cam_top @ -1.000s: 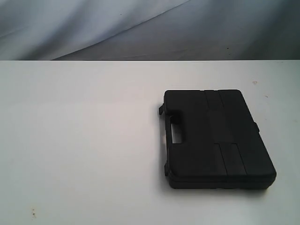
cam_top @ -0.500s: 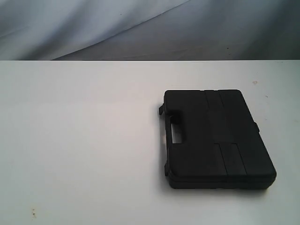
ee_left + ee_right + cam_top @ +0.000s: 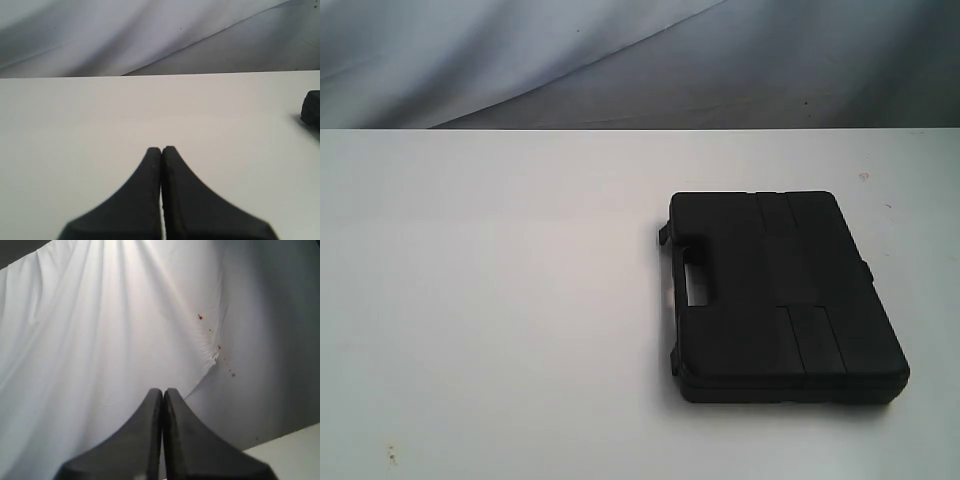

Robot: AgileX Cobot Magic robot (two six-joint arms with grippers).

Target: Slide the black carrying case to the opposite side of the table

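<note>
The black case (image 3: 780, 295) lies flat on the right half of the white table (image 3: 500, 300), its handle slot (image 3: 698, 285) facing left. Neither arm shows in the exterior view. In the left wrist view my left gripper (image 3: 161, 149) is shut with nothing in it, hovering over bare tabletop (image 3: 100, 115), and a corner of the case (image 3: 312, 110) peeks in at the frame's edge. My right gripper (image 3: 163, 390) is shut and empty too, pointed at the white cloth backdrop (image 3: 100, 330), away from the case.
A wrinkled white cloth (image 3: 620, 60) hangs behind the table's far edge. A few small dark specks (image 3: 390, 455) mark the tabletop near the front left. In the right wrist view a sliver of the table (image 3: 295, 455) shows at one corner.
</note>
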